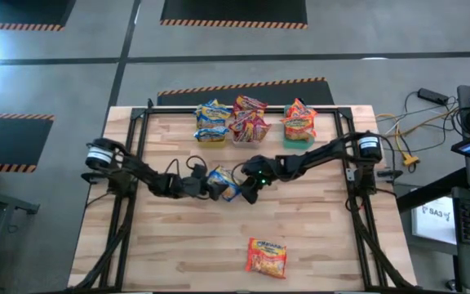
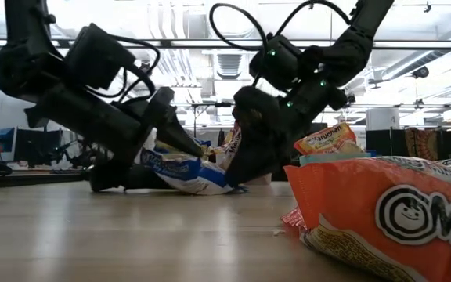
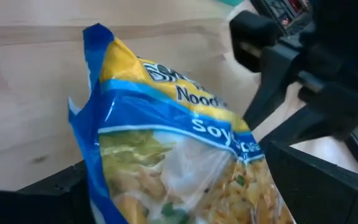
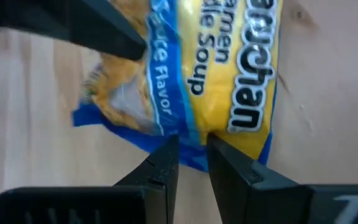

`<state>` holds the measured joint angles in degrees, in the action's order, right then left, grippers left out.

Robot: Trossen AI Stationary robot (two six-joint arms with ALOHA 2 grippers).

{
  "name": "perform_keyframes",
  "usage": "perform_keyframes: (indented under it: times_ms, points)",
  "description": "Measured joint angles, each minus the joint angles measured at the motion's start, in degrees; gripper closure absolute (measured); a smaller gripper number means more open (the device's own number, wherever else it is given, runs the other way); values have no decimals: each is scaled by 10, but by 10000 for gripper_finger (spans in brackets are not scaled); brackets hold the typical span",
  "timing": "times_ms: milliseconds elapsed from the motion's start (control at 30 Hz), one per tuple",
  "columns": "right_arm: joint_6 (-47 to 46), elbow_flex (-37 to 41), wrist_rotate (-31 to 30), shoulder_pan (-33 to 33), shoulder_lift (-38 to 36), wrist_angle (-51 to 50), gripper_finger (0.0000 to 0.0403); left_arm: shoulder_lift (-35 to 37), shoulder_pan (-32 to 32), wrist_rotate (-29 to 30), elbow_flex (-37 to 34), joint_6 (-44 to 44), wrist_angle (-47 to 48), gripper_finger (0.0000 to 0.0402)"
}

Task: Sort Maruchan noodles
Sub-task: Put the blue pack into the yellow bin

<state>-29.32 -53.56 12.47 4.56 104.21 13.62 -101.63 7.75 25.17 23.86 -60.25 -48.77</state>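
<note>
A glossy blue-and-yellow plastic ramen packet (image 1: 223, 184) lay near the middle of the light wooden slatted table (image 1: 178, 253), and both grippers met over it. The left gripper (image 1: 211, 186) had its dark fingers (image 3: 319, 180) spread wide along either side of the packet, which sat between them. The right gripper (image 4: 192, 163) had its jaws nearly closed, pinching the packet's sealed edge. Toward the table's far edge from that packet stood three heaps of sorted packets: blue-and-yellow ones (image 1: 211, 121), red ones (image 1: 249, 118) and orange ones (image 1: 299, 120). A single orange packet (image 1: 267, 256) lay well apart from the held packet, near the table's front edge.
</note>
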Motion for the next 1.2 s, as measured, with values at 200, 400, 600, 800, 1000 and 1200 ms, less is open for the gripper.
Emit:
perform_keyframes:
  times_ms: [200, 400, 600, 800, 1000, 1200]
  points:
    - [8, -10, 0, 0, 22, 3, 330, -12, -1, -16, 16, 13, -3, 45]
    - [26, -14, 0, 0, 17, -4, 330, -9, -2, -21, 16, 26, -3, 60]
    - [35, -14, 0, 1, -2, -18, 330, -8, -3, -21, 15, 30, -3, 135]
    - [47, -15, 0, 2, -35, -74, 330, -6, -6, -22, 15, 43, -18, 229]
    - [65, -14, -4, 2, -101, -156, 330, 19, -22, -24, 3, 77, -33, 273]
    - [75, -9, -5, 1, -179, -206, 330, 62, -42, -3, -13, 167, -33, 265]
